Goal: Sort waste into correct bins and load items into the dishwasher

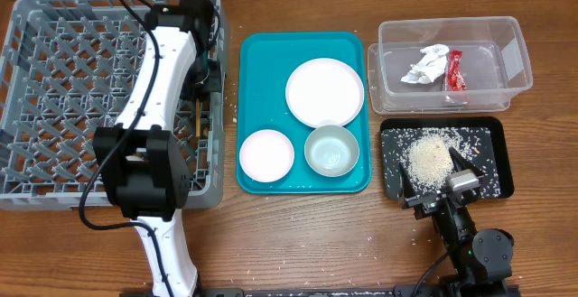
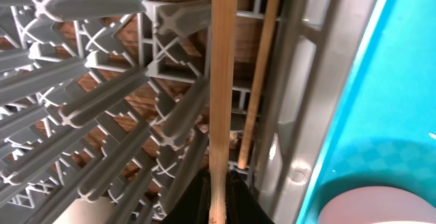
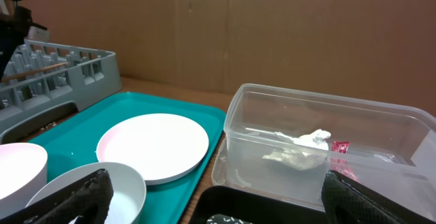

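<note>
Dish rack (image 1: pixel 54 89) cropped at left edge, chopstick (image 2: pixel 222 81) top cut off, black tray (image 3: pixel 272 200) mostly below frame

Bright even light, soft shadows — left wrist view slightly blurred

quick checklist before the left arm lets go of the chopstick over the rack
1. Left fingers shut on the chopstick: ok.
2. Chopstick over the dish rack, alongside the second chopstick: ok.
3. Chopstick tip seated against the lattice: cannot tell.
4. Right fingers open, away from the rack, at the black tray: ok.
5. Plate, pink bowl and grey-green bowl loaded: not ok, all on the teal tray.
</note>
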`<state>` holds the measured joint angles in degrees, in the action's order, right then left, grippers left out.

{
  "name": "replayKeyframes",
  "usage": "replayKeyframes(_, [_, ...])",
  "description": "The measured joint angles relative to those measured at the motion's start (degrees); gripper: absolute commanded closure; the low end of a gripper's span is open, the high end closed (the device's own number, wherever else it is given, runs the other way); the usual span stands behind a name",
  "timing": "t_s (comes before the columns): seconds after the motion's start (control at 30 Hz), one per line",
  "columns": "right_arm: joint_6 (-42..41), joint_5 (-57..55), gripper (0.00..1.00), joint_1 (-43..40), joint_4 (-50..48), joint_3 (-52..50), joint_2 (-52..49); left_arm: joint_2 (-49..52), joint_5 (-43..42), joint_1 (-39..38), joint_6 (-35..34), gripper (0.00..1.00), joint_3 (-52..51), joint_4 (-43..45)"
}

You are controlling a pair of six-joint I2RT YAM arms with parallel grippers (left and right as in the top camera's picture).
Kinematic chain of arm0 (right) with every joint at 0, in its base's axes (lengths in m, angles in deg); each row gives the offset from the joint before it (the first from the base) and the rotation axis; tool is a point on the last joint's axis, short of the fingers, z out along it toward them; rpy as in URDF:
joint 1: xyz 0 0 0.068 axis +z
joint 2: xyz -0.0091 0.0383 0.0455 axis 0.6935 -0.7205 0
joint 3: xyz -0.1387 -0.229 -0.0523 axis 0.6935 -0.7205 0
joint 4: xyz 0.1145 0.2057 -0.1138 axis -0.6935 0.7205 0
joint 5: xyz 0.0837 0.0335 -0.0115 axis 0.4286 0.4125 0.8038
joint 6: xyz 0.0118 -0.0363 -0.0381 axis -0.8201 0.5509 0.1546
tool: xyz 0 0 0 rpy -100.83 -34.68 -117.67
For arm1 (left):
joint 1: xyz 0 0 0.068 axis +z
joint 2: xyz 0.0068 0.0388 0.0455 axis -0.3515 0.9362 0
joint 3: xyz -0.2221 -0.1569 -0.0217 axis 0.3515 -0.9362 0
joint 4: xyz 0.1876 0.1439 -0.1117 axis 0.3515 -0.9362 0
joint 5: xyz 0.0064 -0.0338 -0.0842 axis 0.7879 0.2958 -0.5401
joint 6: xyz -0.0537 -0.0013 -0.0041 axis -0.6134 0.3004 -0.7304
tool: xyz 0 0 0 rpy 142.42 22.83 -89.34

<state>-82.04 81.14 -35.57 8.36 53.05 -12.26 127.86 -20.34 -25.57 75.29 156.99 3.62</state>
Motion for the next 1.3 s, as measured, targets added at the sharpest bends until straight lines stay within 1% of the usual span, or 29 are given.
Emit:
replayKeyframes(0.03, [0.0, 0.0, 0.00, 0.0, 0.0, 0.0, 0.0, 0.0, 0.0, 0.1, 0.1, 0.64, 0.0, 0.0])
replayKeyframes(0.1, [0.0, 0.0, 0.00, 0.0, 0.0, 0.0, 0.0, 0.0, -0.2, 0.2, 0.4, 0.49, 0.1, -0.7])
replayKeyframes(0.13, [0.0, 0.0, 0.00, 0.0, 0.0, 0.0, 0.0, 0.0, -0.8, 0.2, 0.3, 0.48, 0.5, -1.5])
replayKeyframes(0.17, [0.0, 0.0, 0.00, 0.0, 0.0, 0.0, 0.0, 0.0, -1.4, 0.2, 0.5, 0.49, 0.9, -2.3])
replayKeyframes(0.27, [0.0, 0.0, 0.00, 0.0, 0.0, 0.0, 0.0, 0.0, -4.0, 0.2, 1.0, 0.64, 5.3, -5.8])
replayKeyframes(0.33, [0.0, 0.0, 0.00, 0.0, 0.0, 0.0, 0.0, 0.0, -6.5, 0.2, 1.0, 0.68, 10.2, -7.5])
replayKeyframes(0.43, [0.0, 0.0, 0.00, 0.0, 0.0, 0.0, 0.0, -0.8, -11.3, -0.2, 1.0, 0.69, 15.6, -7.7])
replayKeyframes(0.5, [0.0, 0.0, 0.00, 0.0, 0.0, 0.0, 0.0, -1.8, -14.0, -1.5, 0.8, 0.69, 16.7, -7.6])
replayKeyframes(0.63, [0.0, 0.0, 0.00, 0.0, 0.0, 0.0, 0.0, -2.6, -16.2, -7.8, -0.8, 0.66, 16.2, -4.8])
replayKeyframes(0.7, [0.0, 0.0, 0.00, 0.0, 0.0, 0.0, 0.0, -2.6, -16.4, -12.8, -2.1, 0.66, 14.0, -2.7])
replayKeyframes(0.87, [0.0, 0.0, 0.00, 0.0, 0.0, 0.0, 0.0, -2.5, -16.6, -25.0, -6.3, 0.61, 4.0, -0.2])
replayKeyframes(0.97, [0.0, 0.0, 0.01, 0.0, 0.0, 0.0, 0.0, -2.5, -16.6, -29.0, -7.8, 0.56, -2.2, 4.5])
replayKeyframes(1.03, [0.0, 0.0, 0.00, 0.0, 0.0, 0.0, 0.0, -2.4, -16.4, -30.0, -8.1, 0.56, -5.8, 8.4])
replayKeyframes(1.07, [0.1, 0.0, 0.00, 0.0, 0.0, 0.0, 0.0, -2.4, -16.1, -30.3, -8.3, 0.57, -7.3, 10.2])
replayKeyframes(1.1, [0.1, 0.0, 0.00, 0.0, 0.0, 0.0, 0.0, -2.4, -15.0, -30.4, -8.7, 0.58, -10.3, 12.8])
replayKeyframes(1.2, [0.2, 0.0, 0.00, 0.0, 0.0, 0.0, 0.0, -2.4, -11.8, -30.3, -10.5, 0.60, -15.2, 18.3])
replayKeyframes(1.3, [0.2, 0.0, 0.00, 0.0, 0.0, 0.0, 0.0, -2.4, -9.3, -30.1, -11.1, 0.60, -19.1, 21.9])
